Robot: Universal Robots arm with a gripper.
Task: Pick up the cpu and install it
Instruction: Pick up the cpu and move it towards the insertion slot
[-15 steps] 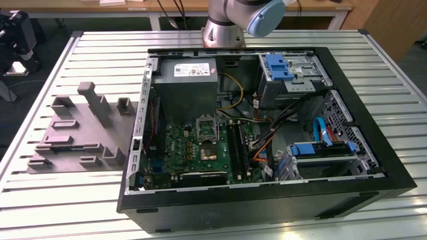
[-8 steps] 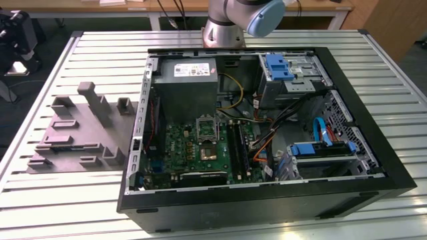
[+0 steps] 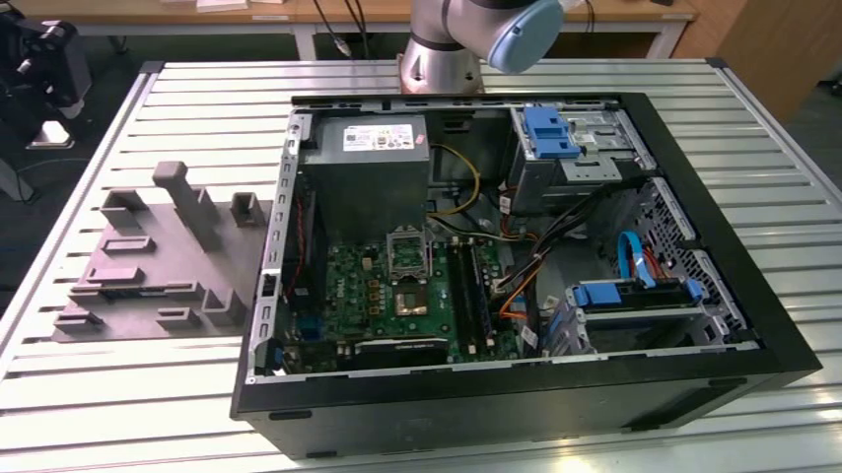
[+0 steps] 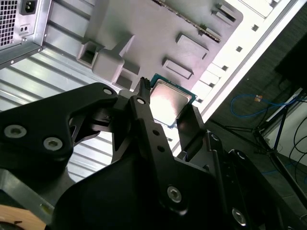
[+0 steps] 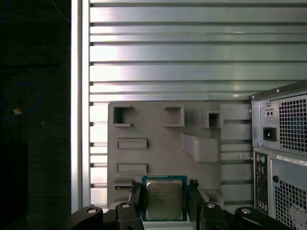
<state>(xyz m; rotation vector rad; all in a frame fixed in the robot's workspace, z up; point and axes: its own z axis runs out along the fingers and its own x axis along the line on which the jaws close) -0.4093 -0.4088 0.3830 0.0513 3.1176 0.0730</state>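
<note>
The cpu (image 5: pixel 164 199) is a small square chip with a silvery top and a thin rim. It sits between the two black fingers (image 5: pixel 135 195) of my gripper (image 5: pixel 164 191), which is shut on it and holds it high above the grey fixture tray (image 5: pixel 163 139). In the second wrist view the cpu (image 4: pixel 169 99) shows again in my gripper (image 4: pixel 167 104), over the tray (image 4: pixel 144 33). In the exterior view the metal-framed socket (image 3: pixel 405 252) lies on the green motherboard (image 3: pixel 382 296) inside the open computer case (image 3: pixel 526 394).
The grey fixture tray (image 3: pixel 158 266) lies at the exterior view's left of the case on a slatted metal table (image 3: pixel 132 414). The arm's base (image 3: pixel 441 59) stands behind the case. The case's rear panel (image 5: pixel 283 153) is close to the tray. Cables and drive bays (image 3: pixel 632 296) crowd the case.
</note>
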